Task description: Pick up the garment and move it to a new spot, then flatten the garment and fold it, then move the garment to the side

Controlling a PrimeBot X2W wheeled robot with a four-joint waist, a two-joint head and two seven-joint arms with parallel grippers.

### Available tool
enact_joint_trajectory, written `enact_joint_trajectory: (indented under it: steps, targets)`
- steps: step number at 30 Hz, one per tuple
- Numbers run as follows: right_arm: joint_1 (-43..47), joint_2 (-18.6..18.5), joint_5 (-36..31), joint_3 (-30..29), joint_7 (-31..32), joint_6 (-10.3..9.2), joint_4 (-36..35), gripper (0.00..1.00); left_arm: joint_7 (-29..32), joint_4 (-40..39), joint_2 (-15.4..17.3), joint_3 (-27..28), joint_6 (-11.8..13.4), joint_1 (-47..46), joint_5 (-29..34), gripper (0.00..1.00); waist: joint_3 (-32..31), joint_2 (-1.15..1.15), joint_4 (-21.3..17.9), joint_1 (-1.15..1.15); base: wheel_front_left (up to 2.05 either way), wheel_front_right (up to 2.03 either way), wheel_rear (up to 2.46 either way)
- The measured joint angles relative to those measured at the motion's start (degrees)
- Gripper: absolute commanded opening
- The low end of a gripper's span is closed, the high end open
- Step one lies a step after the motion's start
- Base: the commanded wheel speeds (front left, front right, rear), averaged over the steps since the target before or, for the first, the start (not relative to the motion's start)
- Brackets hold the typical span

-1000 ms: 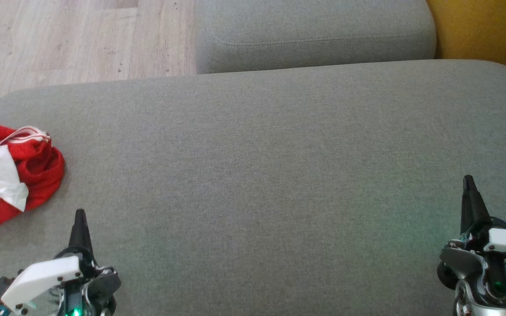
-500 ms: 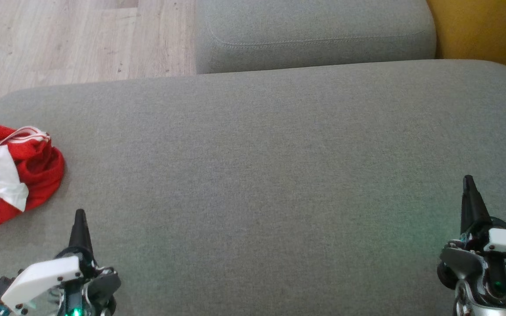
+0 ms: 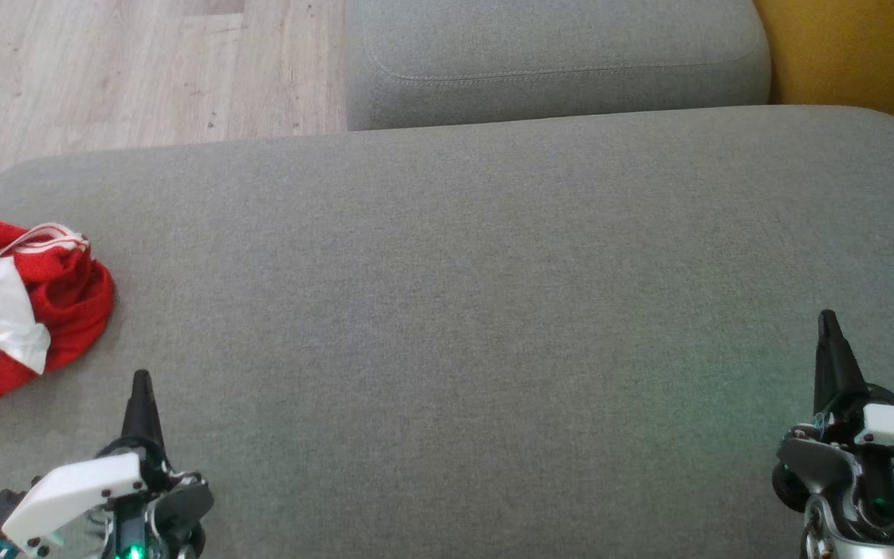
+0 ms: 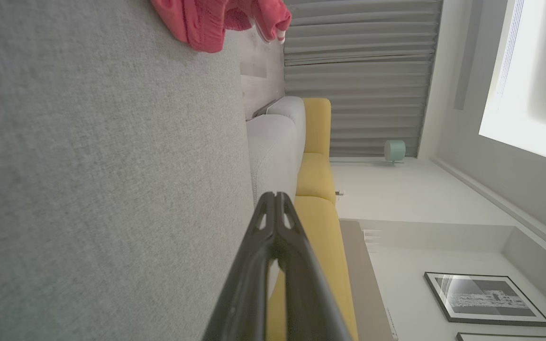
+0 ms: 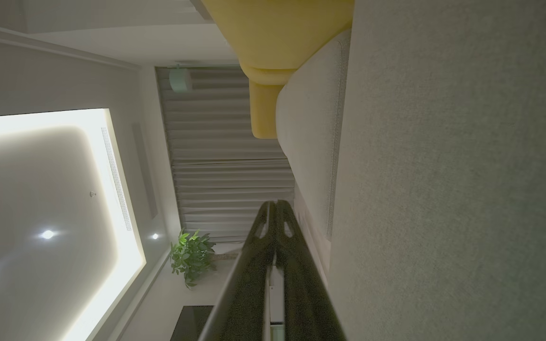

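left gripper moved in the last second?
No. In the head view the left gripper sits at the same spot below and right of the red garment on the grey cushion.

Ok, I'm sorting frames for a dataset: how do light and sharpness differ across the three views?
Head view: even, sharp light; a faint green glow tints the sofa cushion beside the right gripper. Left wrist view: bright, the ceiling light panel blown out, the red garment washed to pink. Right wrist view: dimmer, cushion in shade, ceiling panel glaring.
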Motion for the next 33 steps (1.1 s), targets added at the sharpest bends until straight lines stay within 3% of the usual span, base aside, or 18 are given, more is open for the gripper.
enact_joint_trajectory:
  steps: [33]
  targets:
    - [0.00,0.00,0.00,0.00,0.00,0.00,0.00,0.00,0.00,0.00,0.00,0.00,0.00,0.00,0.00,0.00,0.00,0.00,0.00,0.00,0.00,0.00,0.00]
